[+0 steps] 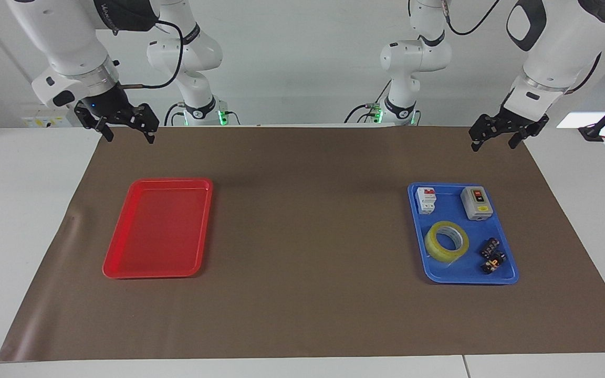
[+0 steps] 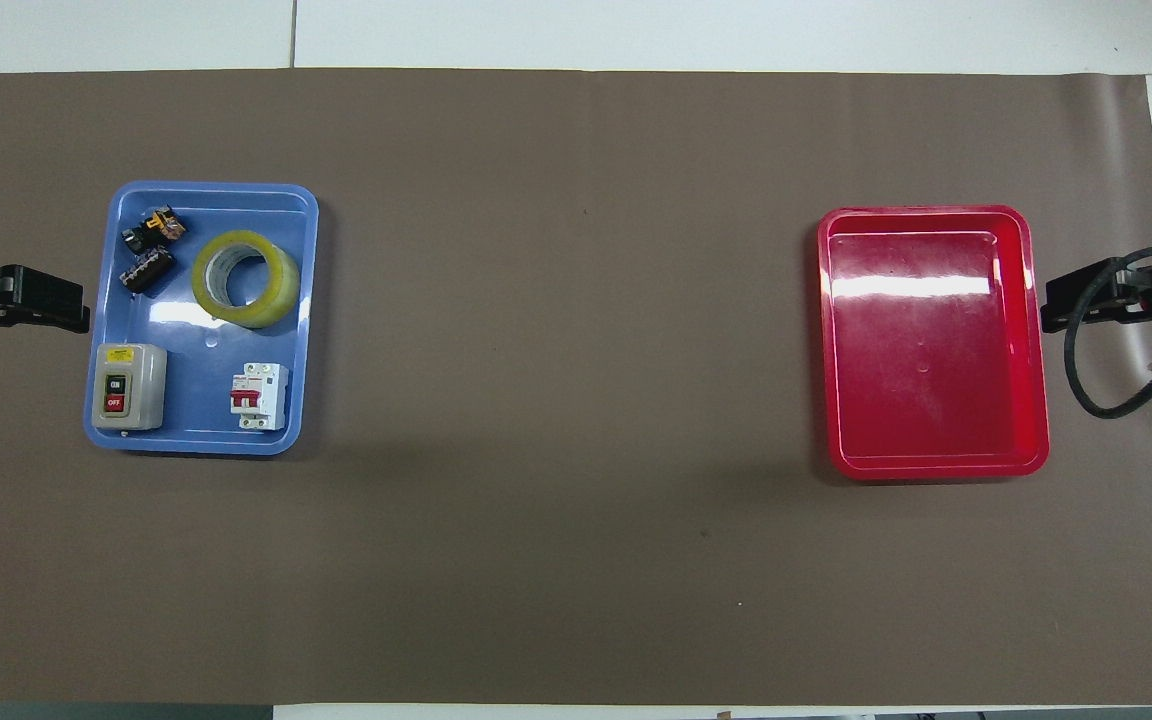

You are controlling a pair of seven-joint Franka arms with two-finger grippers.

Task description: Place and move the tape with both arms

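The tape point(image 1: 446, 241) is a yellow translucent roll lying flat in the blue tray point(image 1: 462, 279) at the left arm's end of the table; it also shows in the overhead view point(image 2: 245, 278). My left gripper point(image 1: 496, 139) hangs open and empty in the air over the mat at that end, apart from the tray point(image 2: 211, 445); in the overhead view it point(image 2: 36, 298) shows beside the tray. My right gripper point(image 1: 128, 131) hangs open and empty over the mat at the right arm's end; in the overhead view it point(image 2: 1101, 300) shows beside the red tray point(image 2: 936, 350).
The blue tray also holds a grey switch box point(image 1: 476, 202), a white circuit breaker point(image 1: 426, 200) and small black parts point(image 1: 492, 255). The red tray point(image 1: 160, 231) holds nothing. A brown mat point(image 1: 308, 236) covers the table.
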